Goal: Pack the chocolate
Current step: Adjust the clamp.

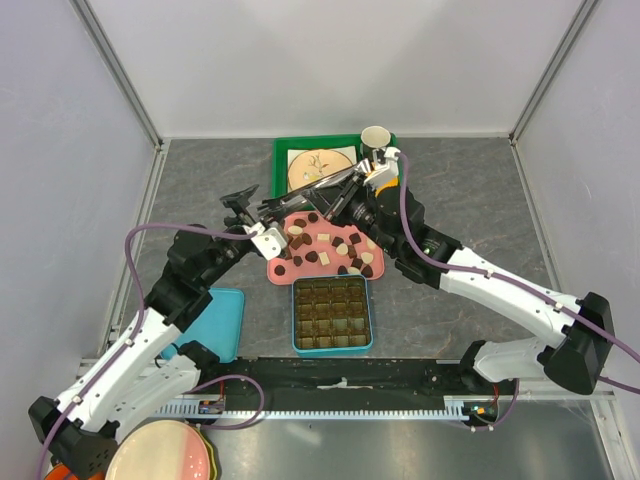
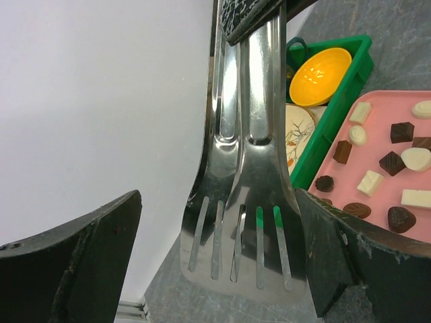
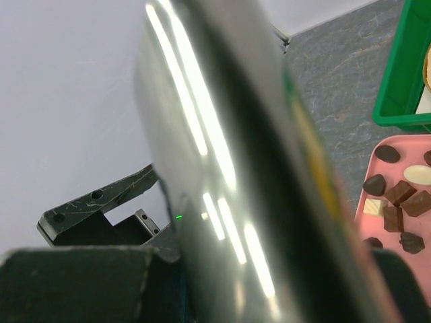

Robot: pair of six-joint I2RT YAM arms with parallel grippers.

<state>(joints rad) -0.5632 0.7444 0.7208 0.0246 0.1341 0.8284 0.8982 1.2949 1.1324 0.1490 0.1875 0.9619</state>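
The chocolate (image 2: 392,163), in dark, mid-brown and cream pieces, lies scattered over the pink tray (image 1: 283,268) at the table centre; the top view shows no piece gripped by either arm. The teal compartment box (image 1: 296,315) sits just in front of the pink tray, on the side nearer the arm bases. A pair of metal tongs (image 2: 246,222) with slotted tips spans the far edge of the pink tray, between the two arms. The right gripper (image 3: 236,282) has its jaws pressed onto the tongs, whose blurred metal fills the gap between its fingers in the right wrist view. The left gripper (image 2: 219,202) has its jaws spread wide with the slotted tips between them; one finger (image 2: 337,256) stands just beside the tong edge, contact not determinable; the other finger (image 2: 81,262) is clearly apart from it. The green tray (image 1: 283,165) stands behind the pink tray, touching or nearly touching it; it holds a patterned plate (image 1: 320,168), a cup (image 1: 374,137) and an orange bowl (image 2: 320,75). A teal lid (image 1: 218,320) lies flat to the left of the compartment box, beside the left arm.
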